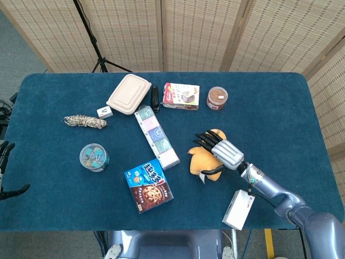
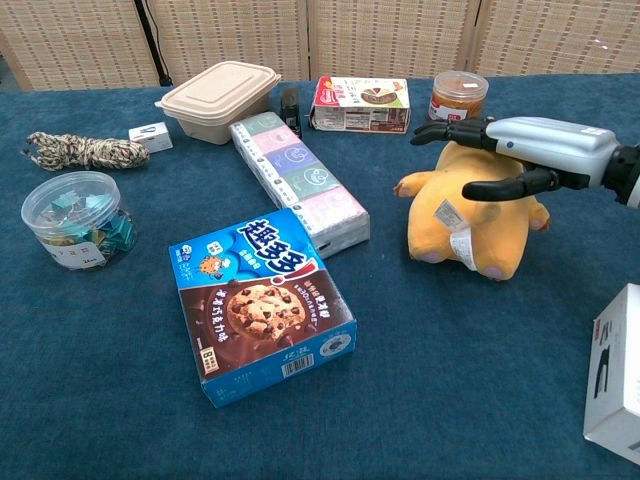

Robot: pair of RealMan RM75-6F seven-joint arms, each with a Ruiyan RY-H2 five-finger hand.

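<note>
Reaching, head view: right robot hand (image 1: 223,152) lies over the yellow plush toy (image 1: 205,159) on the blue tabletop (image 1: 54,183), right of the cookie box (image 1: 149,185); left robot hand (image 1: 5,162) at the edge, holding nothing.
Chest view: fingers (image 2: 452,131) spread across the toy's back, thumb at its side, not clamped.
Handling: likely soft, light; take the body.

orange plush toy (image 1: 205,158) lies face-down on blue table (image 1: 54,189).
</note>
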